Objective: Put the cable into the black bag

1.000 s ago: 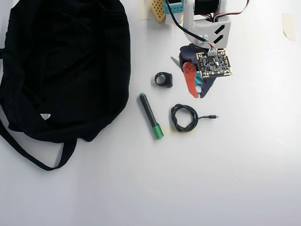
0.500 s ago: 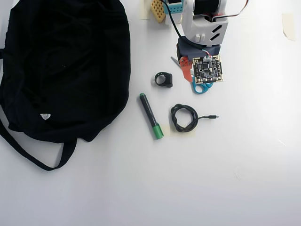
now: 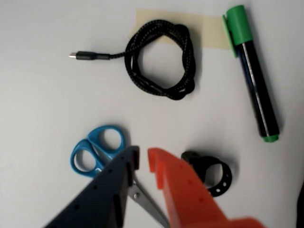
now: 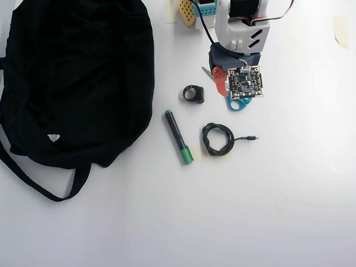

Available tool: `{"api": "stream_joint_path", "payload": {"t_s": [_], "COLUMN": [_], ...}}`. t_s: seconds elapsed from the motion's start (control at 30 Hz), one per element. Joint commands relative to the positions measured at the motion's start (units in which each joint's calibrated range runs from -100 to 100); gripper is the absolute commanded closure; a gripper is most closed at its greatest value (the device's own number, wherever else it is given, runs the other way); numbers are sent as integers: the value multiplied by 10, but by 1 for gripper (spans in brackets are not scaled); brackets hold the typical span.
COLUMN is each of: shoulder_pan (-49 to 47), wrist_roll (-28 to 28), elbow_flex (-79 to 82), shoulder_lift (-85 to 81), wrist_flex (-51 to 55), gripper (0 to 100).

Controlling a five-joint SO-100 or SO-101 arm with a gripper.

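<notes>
The cable (image 4: 217,139) lies coiled on the white table in the overhead view, its plug tail (image 4: 251,138) pointing right. In the wrist view the cable (image 3: 161,59) is at the top centre, well ahead of the fingertips. The black bag (image 4: 72,83) fills the left of the overhead view, strap trailing at its lower left. My gripper (image 4: 225,95) hangs near the arm base, above the cable and apart from it. In the wrist view the gripper (image 3: 143,159) shows its dark and orange fingers almost together, with only a thin slit and nothing held.
Blue-handled scissors (image 3: 97,149) lie under the fingers. A small black ring (image 3: 216,175) sits just right of the orange finger. A black-and-green marker (image 4: 178,137) lies between the bag and the cable. Beige tape (image 3: 209,28) is stuck under the cable.
Since a second ago the arm has drawn back toward its base and the jaws have stayed closed. Nothing has moved in the last half second.
</notes>
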Motion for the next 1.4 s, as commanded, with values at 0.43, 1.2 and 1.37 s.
{"api": "stream_joint_path", "payload": {"t_s": [0.43, 1.2, 1.37], "shoulder_pan": [-10, 2, 11], "wrist_roll": [71, 50, 37], "elbow_flex": [-5, -147, -216], "shoulder_lift": [-2, 191, 252], "wrist_flex": [24, -1, -1], "gripper": [89, 82, 82]}}
